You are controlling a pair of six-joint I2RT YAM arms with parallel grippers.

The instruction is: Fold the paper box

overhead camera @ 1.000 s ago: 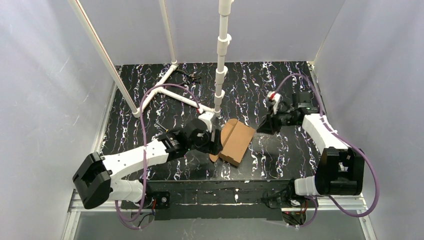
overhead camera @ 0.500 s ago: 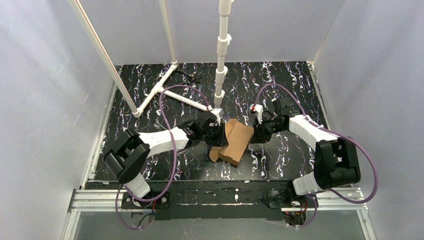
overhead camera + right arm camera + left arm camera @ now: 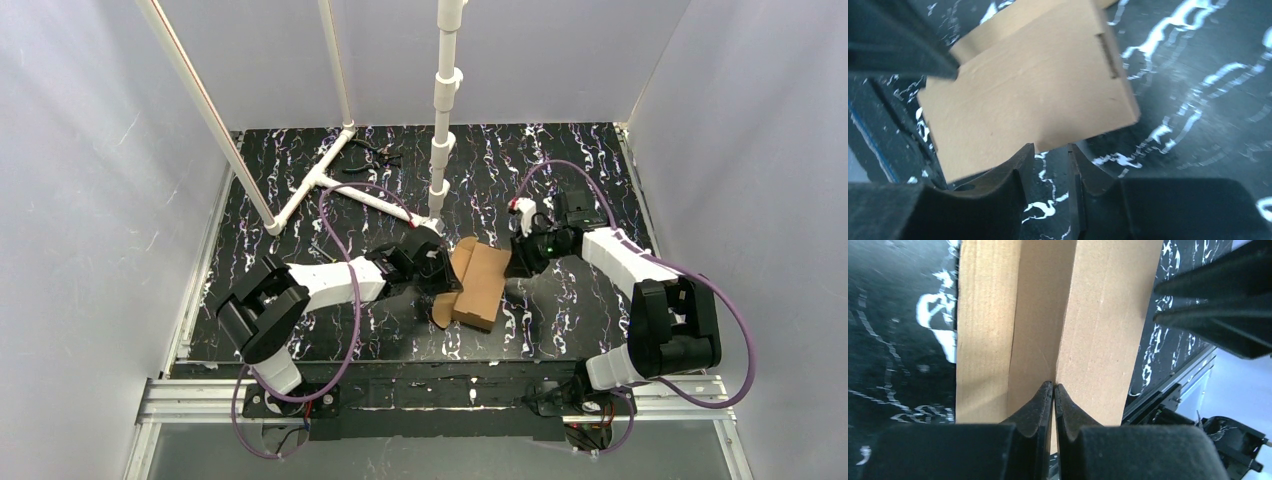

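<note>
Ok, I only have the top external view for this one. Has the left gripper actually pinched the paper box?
Observer: In the left wrist view the left gripper is shut tip to tip, and no cardboard of the paper box shows between the tips.
Operator: And the right one?
Observer: The right wrist view shows the right gripper open. Only the marbled table shows in its gap, and the box panel lies just ahead of it.

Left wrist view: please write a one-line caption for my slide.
Left gripper, shut, tips meeting at a fold line of the paper box.
</note>
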